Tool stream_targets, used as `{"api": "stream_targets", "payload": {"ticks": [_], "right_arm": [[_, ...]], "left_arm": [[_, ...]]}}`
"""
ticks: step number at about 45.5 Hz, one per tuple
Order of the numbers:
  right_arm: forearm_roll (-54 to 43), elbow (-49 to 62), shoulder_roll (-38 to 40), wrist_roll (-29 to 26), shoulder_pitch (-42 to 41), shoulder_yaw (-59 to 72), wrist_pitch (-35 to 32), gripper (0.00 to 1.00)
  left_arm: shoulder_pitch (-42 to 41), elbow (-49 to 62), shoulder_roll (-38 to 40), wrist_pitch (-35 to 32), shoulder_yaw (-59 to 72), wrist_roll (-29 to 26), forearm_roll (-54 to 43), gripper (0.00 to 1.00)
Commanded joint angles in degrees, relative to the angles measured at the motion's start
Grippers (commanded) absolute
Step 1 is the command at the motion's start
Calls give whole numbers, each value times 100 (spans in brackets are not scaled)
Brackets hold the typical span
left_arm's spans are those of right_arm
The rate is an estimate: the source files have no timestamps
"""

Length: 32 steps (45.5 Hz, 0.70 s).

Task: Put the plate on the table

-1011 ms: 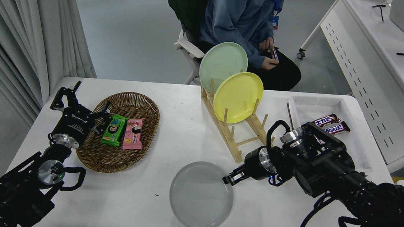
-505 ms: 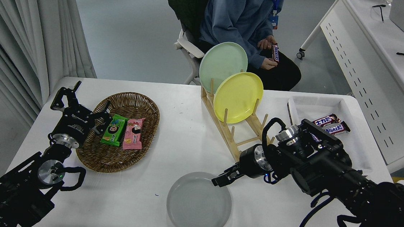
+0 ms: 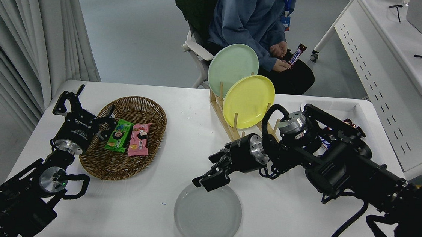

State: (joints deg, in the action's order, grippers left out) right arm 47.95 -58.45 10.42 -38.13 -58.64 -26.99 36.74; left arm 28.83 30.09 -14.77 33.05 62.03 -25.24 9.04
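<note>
Plate's down, and it's let go!
The plate [image 3: 207,214] now lies flat on the table [image 3: 281,229]; the right gripper [image 3: 212,179], claw spread, has lifted off its far rim.

Black jointed arms [image 3: 342,170] with silver metal rings and looping black cables

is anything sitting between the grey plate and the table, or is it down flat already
Nothing visible is in the way. The plate lies flat on the table, with bare white surface all round it. The right gripper is open over the plate's far rim, holding nothing. The left gripper is parked beside the basket.
</note>
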Motion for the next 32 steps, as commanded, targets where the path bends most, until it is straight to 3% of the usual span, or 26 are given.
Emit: {"api": "stream_targets", "payload": {"ticks": [1, 8, 13, 17, 25, 32], "right_arm": [[4, -624, 1023, 120, -218, 18, -1862, 100], [-14, -606, 1462, 1376, -438, -140, -2846, 100], [-5, -597, 1621, 1817, -491, -306, -3322, 100], [-137, -510, 1656, 2124, -500, -526, -3410, 100], [-716, -290, 1779, 3802, -456, -738, -3542, 100], [-1901, 219, 1806, 4032, -351, -816, -3551, 100]], "left_arm": [[0, 6, 0, 0, 2, -7, 2, 100], [0, 6, 0, 0, 2, 2, 2, 100], [0, 6, 0, 0, 2, 2, 2, 100], [0, -3, 0, 0, 2, -7, 2, 100], [0, -3, 0, 0, 2, 2, 2, 100], [0, 6, 0, 0, 2, 2, 2, 100]]}}
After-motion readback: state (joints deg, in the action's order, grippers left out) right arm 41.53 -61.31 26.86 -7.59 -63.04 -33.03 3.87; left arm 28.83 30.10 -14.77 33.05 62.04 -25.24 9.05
